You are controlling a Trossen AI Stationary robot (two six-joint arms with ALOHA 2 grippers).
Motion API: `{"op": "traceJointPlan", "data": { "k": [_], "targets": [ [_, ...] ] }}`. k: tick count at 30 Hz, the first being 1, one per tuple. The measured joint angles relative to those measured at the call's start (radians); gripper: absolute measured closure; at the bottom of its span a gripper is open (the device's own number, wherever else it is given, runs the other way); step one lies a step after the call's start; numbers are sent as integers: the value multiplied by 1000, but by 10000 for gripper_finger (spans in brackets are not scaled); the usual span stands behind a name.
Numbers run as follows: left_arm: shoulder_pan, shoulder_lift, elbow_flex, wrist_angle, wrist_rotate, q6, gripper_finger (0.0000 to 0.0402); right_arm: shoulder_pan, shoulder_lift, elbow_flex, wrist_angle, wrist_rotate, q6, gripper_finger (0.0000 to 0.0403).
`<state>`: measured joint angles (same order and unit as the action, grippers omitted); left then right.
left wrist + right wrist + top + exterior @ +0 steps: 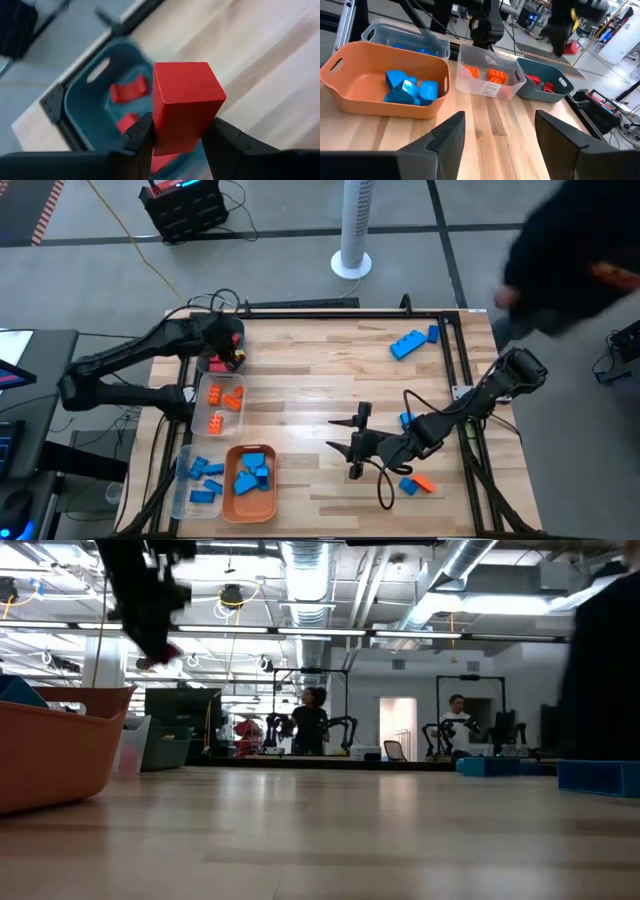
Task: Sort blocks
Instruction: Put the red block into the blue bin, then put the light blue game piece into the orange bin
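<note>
A: Left gripper (pixel 177 145)?
B: Pinching a smooth red block (pixel 184 105) over the teal bin (pixel 82 107), more red ones inside.
A: Right gripper (pixel 495 132)?
B: Fingers spread, empty, low over bare wood table (pixel 300 370); loose blue blocks (pixel 408 344) far side.

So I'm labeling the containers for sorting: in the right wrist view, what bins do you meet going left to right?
Orange tray with blue blocks → clear bin with orange blocks → teal bin with red blocks.
</note>
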<state>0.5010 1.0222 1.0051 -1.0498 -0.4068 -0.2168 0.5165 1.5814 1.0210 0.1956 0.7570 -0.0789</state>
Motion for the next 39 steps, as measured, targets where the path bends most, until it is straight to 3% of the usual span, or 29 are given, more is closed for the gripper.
{"op": "traceJointPlan", "data": {
  "k": [9, 14, 18, 23, 29, 34, 39],
  "targets": [
    [227, 132, -178, 175, 114, 139, 270, 40, 0, 0, -18, 0, 53, 164],
    [302, 200, -204, 193, 153, 177, 269, 47, 0, 0, -64, 0, 104, 164],
    [322, 234, -205, 198, 166, 194, 240, 47, 0, 0, -78, 0, 116, 164],
    [322, 245, -197, 180, 166, 205, 190, 47, 0, 0, -83, 0, 116, 164],
    [301, 189, -96, 106, 166, 222, 177, 10, -66, 0, -243, 1, 157, 164],
    [189, 97, -53, 171, 165, 203, 176, -155, -160, -4, -654, 5, 314, 164],
    [40, 36, -76, 347, 159, 169, 176, -371, -212, -37, -776, -104, 307, 164]
  ]
}}
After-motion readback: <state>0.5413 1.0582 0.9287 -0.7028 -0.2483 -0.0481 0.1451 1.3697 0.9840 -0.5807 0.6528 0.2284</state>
